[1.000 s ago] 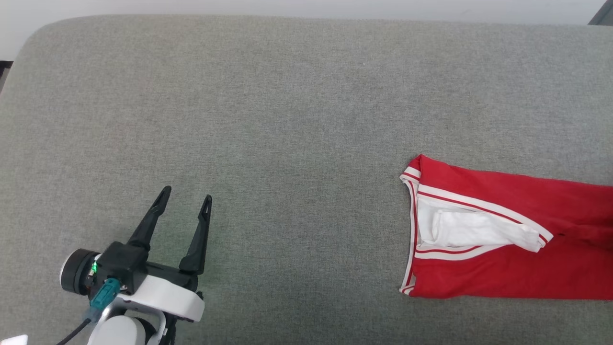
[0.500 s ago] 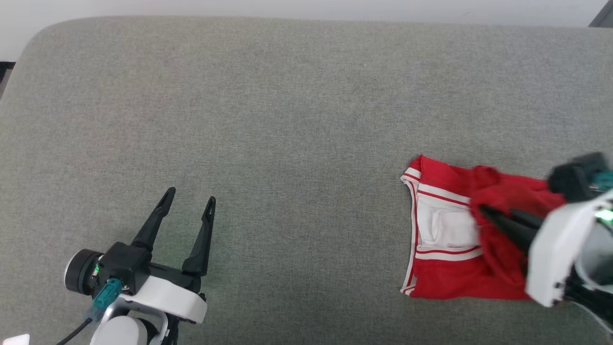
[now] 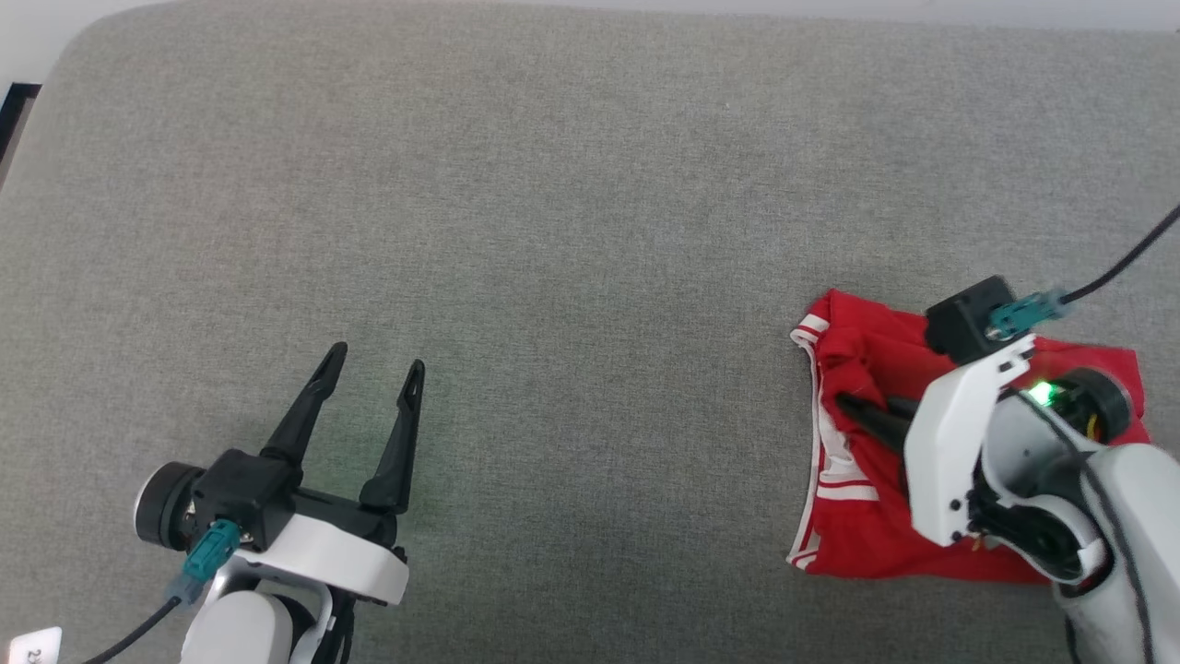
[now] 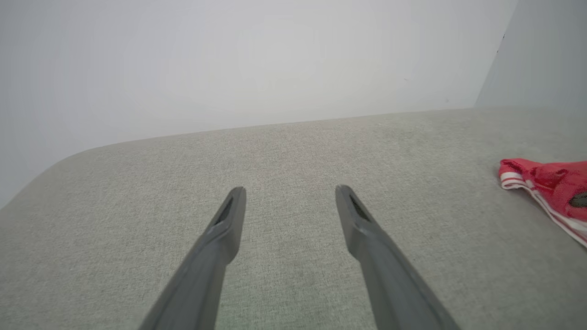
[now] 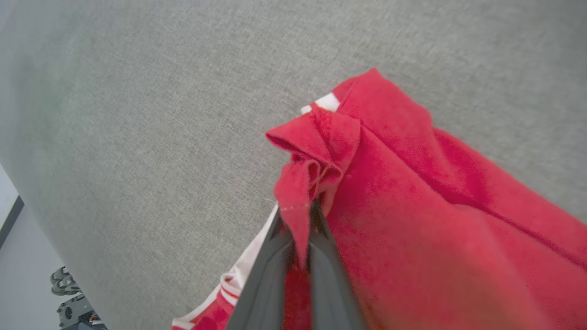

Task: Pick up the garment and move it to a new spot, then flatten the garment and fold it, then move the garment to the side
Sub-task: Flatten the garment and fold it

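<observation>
Grips the garment (image 3: 857, 535) by a gathered edge, pinched between the closed fingers of the right gripper (image 3: 853, 406); leaves the rest heaped beneath and behind that gripper on the grey cushion (image 3: 590, 231). Rests the left gripper (image 3: 378, 358) well off to its left, fingers spread wide, holding nothing. Looks like the fold, partway. Calls next for releasing the pinched edge cleanly.
</observation>
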